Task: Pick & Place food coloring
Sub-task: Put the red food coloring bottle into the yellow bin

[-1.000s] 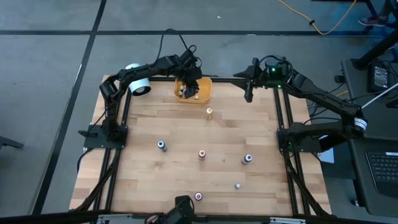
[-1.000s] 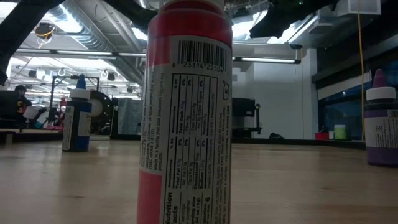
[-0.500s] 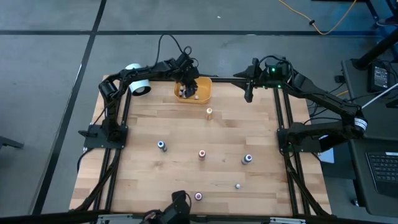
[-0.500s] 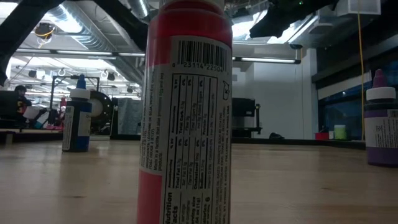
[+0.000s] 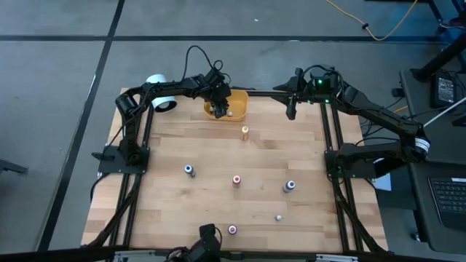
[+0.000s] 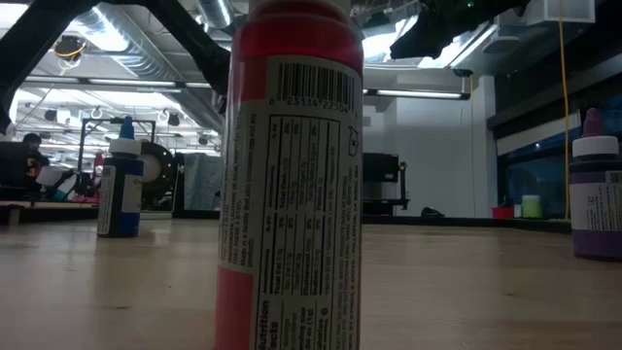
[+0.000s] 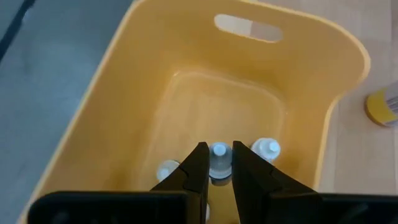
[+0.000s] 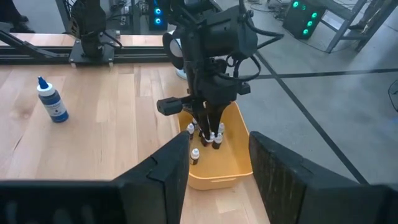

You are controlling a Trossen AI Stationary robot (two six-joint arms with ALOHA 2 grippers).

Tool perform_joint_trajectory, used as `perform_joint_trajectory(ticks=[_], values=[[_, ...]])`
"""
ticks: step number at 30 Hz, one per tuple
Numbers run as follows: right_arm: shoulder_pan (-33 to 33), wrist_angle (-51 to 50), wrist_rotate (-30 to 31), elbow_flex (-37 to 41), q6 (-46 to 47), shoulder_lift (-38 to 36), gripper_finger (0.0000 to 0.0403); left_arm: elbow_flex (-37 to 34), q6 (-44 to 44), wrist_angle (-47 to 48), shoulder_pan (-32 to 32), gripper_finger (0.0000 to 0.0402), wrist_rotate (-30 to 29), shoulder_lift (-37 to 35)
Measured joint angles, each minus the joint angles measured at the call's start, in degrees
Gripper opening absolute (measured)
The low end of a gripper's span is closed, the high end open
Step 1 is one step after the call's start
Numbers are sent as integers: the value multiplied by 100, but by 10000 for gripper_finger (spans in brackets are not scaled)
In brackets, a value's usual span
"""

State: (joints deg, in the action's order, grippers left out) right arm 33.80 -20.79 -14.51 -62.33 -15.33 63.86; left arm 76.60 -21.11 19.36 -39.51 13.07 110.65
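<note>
A yellow bin [image 5: 240,109] stands at the table's far edge. My left gripper [image 7: 219,147] reaches down into it, shut on a small food coloring bottle [image 7: 219,163] with a white cap. At least three more white-capped bottles [image 7: 168,169] [image 7: 267,148] stand on the bin's floor beside it. Several other bottles stand upright on the wooden table, among them an orange one [image 5: 245,132], a blue one [image 5: 189,170] and a red one [image 5: 236,180]. My right gripper [image 5: 291,110] hangs open in the air at the far right, holding nothing. My left gripper pinches the small bottle just below its white cap [image 7: 219,170] between its two fingers. The fingers come from above, slanting down into the bin. The bottle stays upright, cap up; whether its base touches the bin's floor cannot be seen.
A white cylinder [image 5: 162,98] lies at the far left corner beside the left arm. In the low view a red bottle [image 6: 292,175] stands close in front, with a blue bottle [image 6: 121,180] to its left and a purple one [image 6: 598,194] to its right. Bare wood lies between the scattered bottles.
My left gripper has gone down into the yellow bin, tipping a little, still shut on the small bottle, which has sunk with it among the bottles on the bin's floor.
</note>
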Motion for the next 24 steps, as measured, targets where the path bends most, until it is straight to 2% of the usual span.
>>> perform_joint_trajectory(ticks=[17,24], values=[[0,0,3,0,-7,2,167,-9,-172,-162,9,45,-88,0],[0,0,1,0,-7,2,167,-414,-168,-275,87,44,-97,0]])
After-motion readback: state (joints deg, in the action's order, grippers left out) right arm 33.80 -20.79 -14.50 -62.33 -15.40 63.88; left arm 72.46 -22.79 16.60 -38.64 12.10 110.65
